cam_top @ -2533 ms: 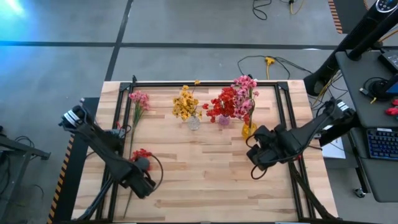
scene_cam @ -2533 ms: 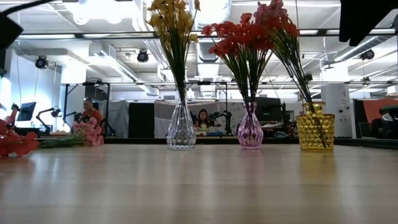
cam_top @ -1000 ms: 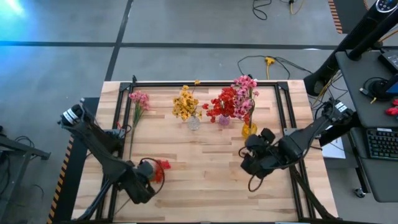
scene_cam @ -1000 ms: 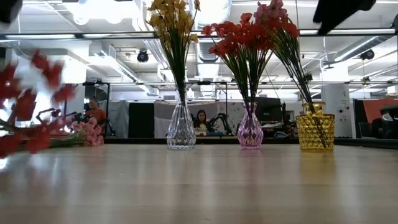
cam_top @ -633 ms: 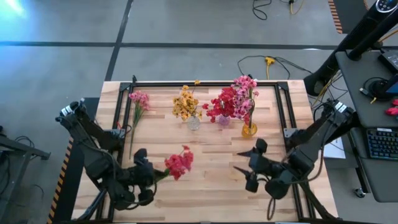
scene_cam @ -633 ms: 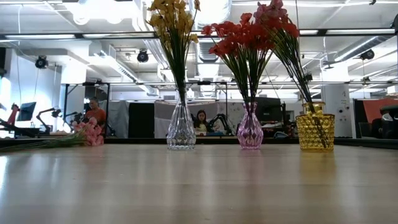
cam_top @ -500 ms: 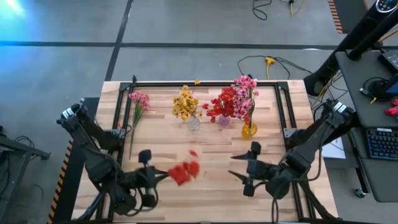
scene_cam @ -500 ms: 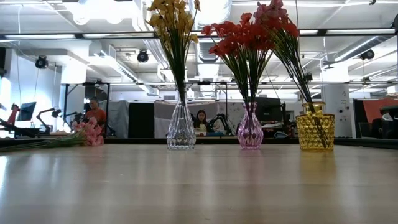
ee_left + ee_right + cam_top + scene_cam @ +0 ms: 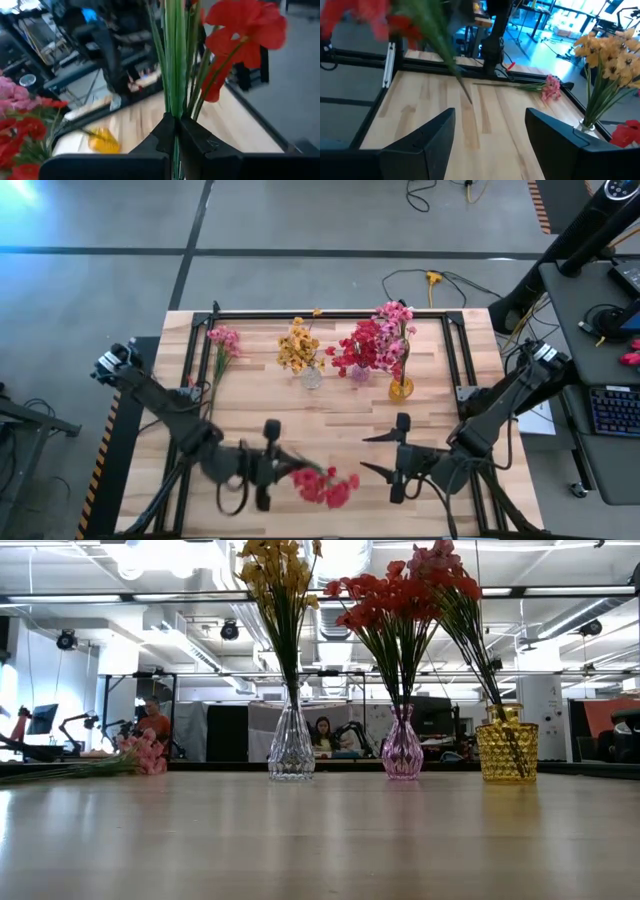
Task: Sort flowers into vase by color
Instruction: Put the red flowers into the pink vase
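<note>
The left gripper (image 9: pixel 268 465) holds the red sprig (image 9: pixel 328 486) by its stems above the table's (image 9: pixel 330 405) front middle, jaws clenched — light, floppy, blossom-heavy; best gripped low on the stems. The right gripper (image 9: pixel 397 458) waits opposite, jaws spread.

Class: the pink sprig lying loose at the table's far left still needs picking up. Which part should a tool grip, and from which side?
Grip the pink sprig by its thin green stem, coming from above: it lies flat on the table, stem trailing toward the front edge, blossoms bunched and fragile at the far end.
</note>
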Available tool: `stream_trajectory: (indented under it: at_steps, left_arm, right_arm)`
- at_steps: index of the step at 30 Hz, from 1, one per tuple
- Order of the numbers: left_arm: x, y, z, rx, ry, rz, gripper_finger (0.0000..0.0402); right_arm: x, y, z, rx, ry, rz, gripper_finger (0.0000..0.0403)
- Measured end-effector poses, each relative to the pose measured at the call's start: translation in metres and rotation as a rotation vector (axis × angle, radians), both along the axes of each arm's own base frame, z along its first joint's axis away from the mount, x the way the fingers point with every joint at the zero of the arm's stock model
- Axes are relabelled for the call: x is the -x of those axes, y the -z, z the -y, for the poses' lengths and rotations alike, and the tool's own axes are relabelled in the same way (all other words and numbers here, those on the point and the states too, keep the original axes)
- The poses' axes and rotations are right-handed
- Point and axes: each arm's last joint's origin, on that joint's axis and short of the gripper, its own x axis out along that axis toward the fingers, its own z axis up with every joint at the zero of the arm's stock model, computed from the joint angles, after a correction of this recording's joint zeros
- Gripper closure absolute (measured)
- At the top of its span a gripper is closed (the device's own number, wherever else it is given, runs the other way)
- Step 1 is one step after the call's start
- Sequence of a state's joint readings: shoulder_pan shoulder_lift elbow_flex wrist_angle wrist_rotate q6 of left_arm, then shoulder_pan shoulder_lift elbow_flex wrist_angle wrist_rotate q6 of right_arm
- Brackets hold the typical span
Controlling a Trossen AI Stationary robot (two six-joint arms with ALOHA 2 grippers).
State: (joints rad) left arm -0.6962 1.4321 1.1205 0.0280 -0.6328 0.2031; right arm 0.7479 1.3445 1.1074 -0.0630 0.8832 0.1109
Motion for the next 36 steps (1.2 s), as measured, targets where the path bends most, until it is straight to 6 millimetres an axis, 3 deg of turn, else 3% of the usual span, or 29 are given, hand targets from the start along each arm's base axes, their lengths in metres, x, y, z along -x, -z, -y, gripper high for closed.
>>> stream_trajectory:
  at_steps: [8,13,17,28,36]
  left_arm:
    - [-0.016,0.027,-0.035,0.128,-0.040,0.232,0.0401]
    - [-0.014,0.042,-0.041,0.173,-0.054,0.303,0.0401]
    - [-0.011,0.051,-0.043,0.186,-0.054,0.316,0.0401]
    - [-0.010,0.053,-0.046,0.210,-0.146,0.315,0.0401]
    - [-0.011,0.057,-0.046,0.214,-0.147,0.284,0.0401]
  right_arm:
    - [-0.009,0.026,-0.002,-0.021,0.007,0.067,0.0170]
    - [-0.029,0.037,0.006,-0.035,0.086,0.183,0.0170]
    - [-0.047,0.041,0.011,-0.050,0.011,0.262,0.0167]
    - [-0.084,0.029,0.017,-0.044,-0.046,0.288,0.0121]
    - [-0.102,0.020,0.019,0.015,0.002,0.266,0.0137]
